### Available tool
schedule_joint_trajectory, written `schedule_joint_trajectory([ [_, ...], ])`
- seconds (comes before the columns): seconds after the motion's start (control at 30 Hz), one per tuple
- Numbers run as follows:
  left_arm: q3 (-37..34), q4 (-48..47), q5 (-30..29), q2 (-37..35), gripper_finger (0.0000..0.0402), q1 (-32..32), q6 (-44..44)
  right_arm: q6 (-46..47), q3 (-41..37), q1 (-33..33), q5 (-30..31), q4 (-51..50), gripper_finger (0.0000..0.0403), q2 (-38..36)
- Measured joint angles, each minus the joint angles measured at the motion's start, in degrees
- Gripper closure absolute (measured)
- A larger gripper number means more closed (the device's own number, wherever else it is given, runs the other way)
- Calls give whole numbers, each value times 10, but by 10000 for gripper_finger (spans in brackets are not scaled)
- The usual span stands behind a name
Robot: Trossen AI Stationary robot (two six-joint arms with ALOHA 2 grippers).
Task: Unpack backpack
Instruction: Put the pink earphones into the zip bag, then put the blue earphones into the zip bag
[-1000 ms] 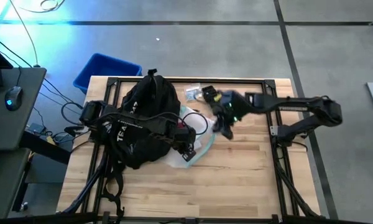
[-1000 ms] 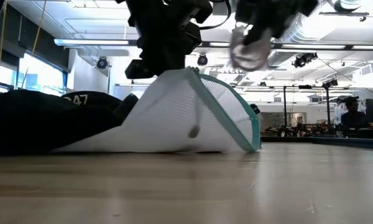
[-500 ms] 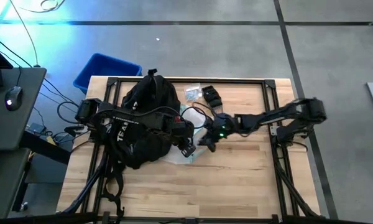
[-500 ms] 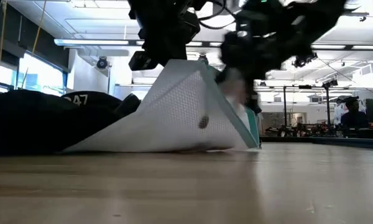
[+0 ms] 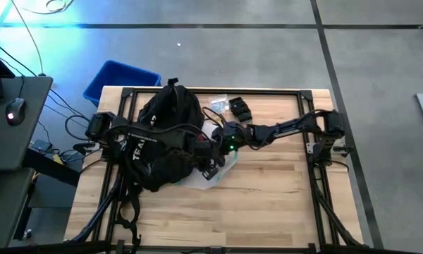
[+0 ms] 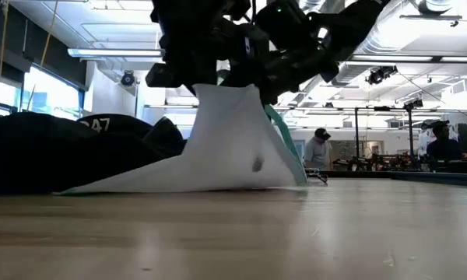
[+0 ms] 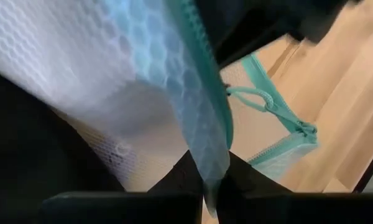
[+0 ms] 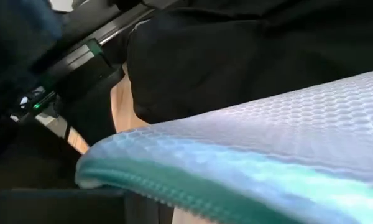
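Left gripper (image 7: 214,186) is closed on the teal zipper edge of a white mesh pouch (image 6: 226,148) and holds it lifted above the table (image 5: 282,197), approx. at the middle, just beside the backpack. Right gripper (image 5: 222,137) reaches across from the right side to the same pouch, very near the left one; its fingers are part open, but I cannot tell if they hold anything.

Backpack (image 5: 162,137) lies on the left half of the table, top end toward the far edge. It is big, black, soft fabric, w/ black straps hanging to the near edge. White letters on it in the high view look like "TEA", the rest is covered by the left arm. In the low view white digits "47" show on the black fabric; one character before them is not readable.

Other things: blue bin (image 5: 120,79) on the floor behind the table's far left corner, small black item (image 5: 240,108) and clear packet (image 5: 218,105) near the far edge.
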Motion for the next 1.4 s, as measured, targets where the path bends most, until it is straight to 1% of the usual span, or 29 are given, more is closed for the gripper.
schedule_joint_trajectory([
  [0.27, 0, -2, -9, 0, 401, -2, -6, -14, -7, -2, -32, -14, 267, -5],
  [0.43, 0, -2, -10, 0, 402, -2, -19, -61, -7, -6, -32, -9, 267, -5],
  [0.57, 0, -12, -10, 0, 402, -8, -34, -76, -7, -17, -40, -9, 260, -5],
  [0.67, 0, -27, -16, 0, 402, -15, -45, -92, -7, -23, -48, -10, 231, -5],
  [0.83, 0, -39, -22, 1, 402, -25, -60, -135, -7, -23, -34, -27, 156, -5],
  [0.9, 0, -40, -24, 1, 402, -28, -61, -120, -7, -25, -37, -37, 133, -5],
  [0.97, 0, -45, -28, 1, 402, -29, -66, -96, -7, -27, -49, -68, 120, -13],
  [1.07, 0, -61, -30, -1, 402, -29, -73, -133, -8, -12, -67, -114, 116, -39],
  [1.2, 0, -73, -34, -8, 402, -29, -70, -212, -8, 20, -87, -203, 124, -103],
  [1.3, 0, -77, -39, -9, 402, -29, -65, -238, -8, 28, -82, -249, 133, -160],
  [1.4, 0, -76, -39, -9, 402, -29, -50, -239, -8, 15, -66, -264, 142, -227],
])
